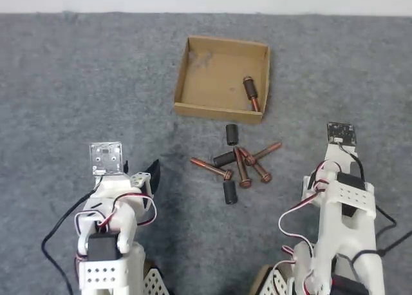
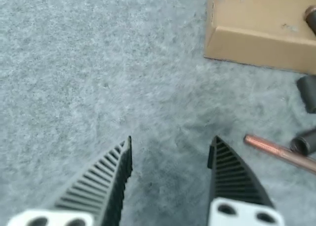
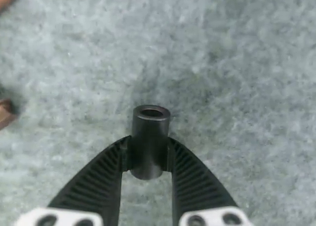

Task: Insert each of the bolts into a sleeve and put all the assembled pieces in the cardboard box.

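Note:
An open cardboard box [image 1: 193, 76] stands at the far middle of the grey carpet, with one bolt in its sleeve [image 1: 250, 92] lying inside. In front of the box lies a heap of several copper bolts [image 1: 243, 167] and three black sleeves [image 1: 230, 192]. My left gripper [image 2: 170, 142] is open over bare carpet, left of the heap, with a bolt [image 2: 279, 152] just beside one finger. My right gripper [image 3: 148, 143] is shut on a black sleeve [image 3: 150, 121], held upright with its hole facing the camera. The right arm [image 1: 341, 198] stands right of the heap.
Grey carpet covers the whole table. The box corner [image 2: 237, 36] and two loose sleeves [image 2: 308, 90] lie beyond the left gripper. Copper bolt ends [image 3: 5, 112] show at the edge near the right gripper. Carpet lies bare to the far left and far right.

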You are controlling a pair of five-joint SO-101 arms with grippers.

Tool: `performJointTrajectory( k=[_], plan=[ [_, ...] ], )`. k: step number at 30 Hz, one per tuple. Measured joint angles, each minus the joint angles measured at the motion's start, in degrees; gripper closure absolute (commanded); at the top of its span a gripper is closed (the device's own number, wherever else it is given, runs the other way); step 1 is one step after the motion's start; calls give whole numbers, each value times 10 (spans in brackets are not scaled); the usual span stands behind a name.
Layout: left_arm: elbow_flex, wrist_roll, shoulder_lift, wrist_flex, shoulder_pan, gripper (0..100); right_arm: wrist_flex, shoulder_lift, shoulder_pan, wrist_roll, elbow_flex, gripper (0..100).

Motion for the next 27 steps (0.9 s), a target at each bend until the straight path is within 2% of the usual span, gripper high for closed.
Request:
performJointTrajectory(
  k=[9,17,22,24,27],
  plan=[
    [-140,-25,31,69,-1,761,-2,0,0,0,0,992],
    [-365,-25,316,88,-1,759,-2,0,0,0,0,992],
    [-488,-29,495,155,-2,758,-2,0,0,0,0,992],
    [-534,-53,551,179,-2,758,-2,0,0,0,0,992],
    [-592,-134,623,201,-2,759,-2,0,0,0,0,992]
  ],
)
